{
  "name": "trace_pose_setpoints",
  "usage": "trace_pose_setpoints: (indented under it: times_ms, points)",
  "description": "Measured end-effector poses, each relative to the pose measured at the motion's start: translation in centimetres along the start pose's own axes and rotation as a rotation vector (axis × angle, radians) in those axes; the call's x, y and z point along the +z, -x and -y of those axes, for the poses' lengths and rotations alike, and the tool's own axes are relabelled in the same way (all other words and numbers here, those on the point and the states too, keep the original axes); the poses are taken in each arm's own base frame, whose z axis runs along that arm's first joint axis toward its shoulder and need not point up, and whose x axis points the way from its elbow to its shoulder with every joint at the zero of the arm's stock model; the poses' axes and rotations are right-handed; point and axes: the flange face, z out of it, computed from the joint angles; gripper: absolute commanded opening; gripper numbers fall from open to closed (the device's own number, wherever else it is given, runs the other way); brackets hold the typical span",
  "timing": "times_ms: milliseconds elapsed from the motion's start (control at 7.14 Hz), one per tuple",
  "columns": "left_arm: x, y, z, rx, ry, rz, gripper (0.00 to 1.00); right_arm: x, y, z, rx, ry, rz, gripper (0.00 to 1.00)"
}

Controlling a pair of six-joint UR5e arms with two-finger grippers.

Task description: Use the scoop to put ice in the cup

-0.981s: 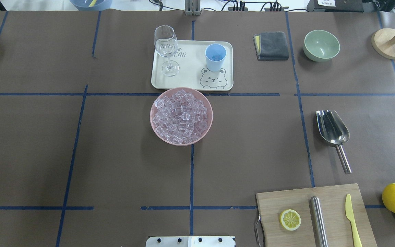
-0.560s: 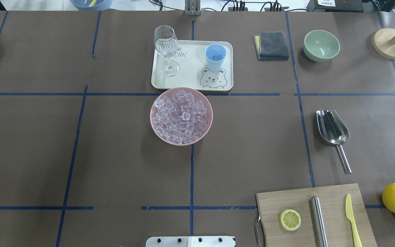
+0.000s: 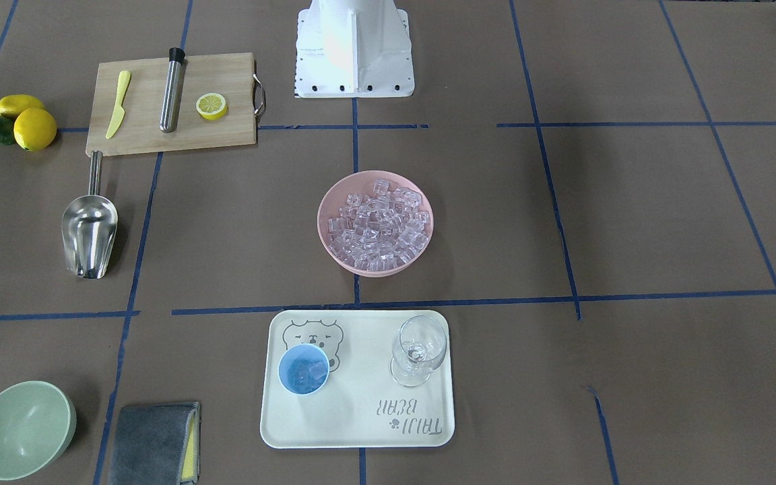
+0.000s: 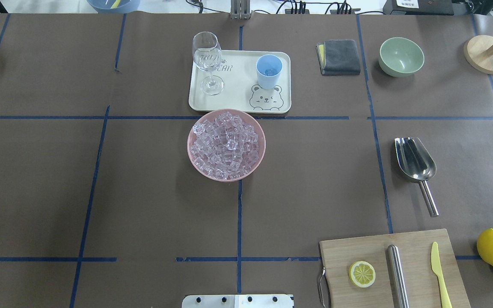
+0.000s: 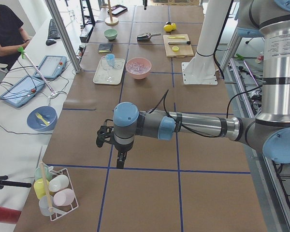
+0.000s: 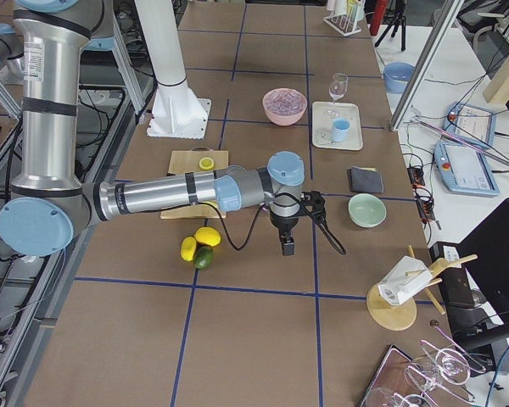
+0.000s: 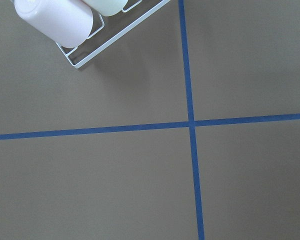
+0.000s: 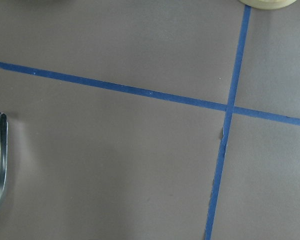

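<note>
The scoop (image 4: pixel 415 159) lies flat on the counter (image 4: pixel 315 179) at the right of the overhead view, well apart from everything else it needs. Its long axis runs nearly up and down the frame, leaning a little. The open trough is toward the top and the handle points down at the cutting board (image 4: pixel 417 248) in the lower right corner.

The right arm is much the nearer. In the right side view the right hand (image 6: pixel 286 246) hangs fingers-down at frame centre, and the arm's wrist hides the scoop. The right wrist view catches only the trough's rim at its left edge, so the scoop sits just off to that side of the hand. I cannot tell how far the hand is open. It looks to touch nothing.

The left hand (image 5: pixel 120 162) hangs high over bare counter at the centre of the left side view, far from the scoop. Its opening cannot be judged either, and it seems to hold nothing.

The ice (image 4: pixel 225 143) fills a pink bowl (image 4: pixel 191 160) at the overhead frame's centre. Just above it a tray (image 4: pixel 238 100) carries the cup (image 4: pixel 268 76), upright, with a few cubes already inside.

Any further scooping likely calls for the right hand to take the handle.
</note>
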Motion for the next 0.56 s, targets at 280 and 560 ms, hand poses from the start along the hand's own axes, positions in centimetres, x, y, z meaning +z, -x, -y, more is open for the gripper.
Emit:
trace_pose_setpoints:
  times_ms: [280, 560]
  points:
    - [2.0, -3.6, 0.7, -0.039, 0.057, -0.070, 1.00, -0.6, -1.2, 0.6, -0.013, 0.026, -0.007, 1.00]
    - [2.4, -5.0, 1.1, -0.067, 0.074, -0.082, 1.00, -0.1, -2.5, 0.5, -0.022, 0.042, -0.010, 1.00]
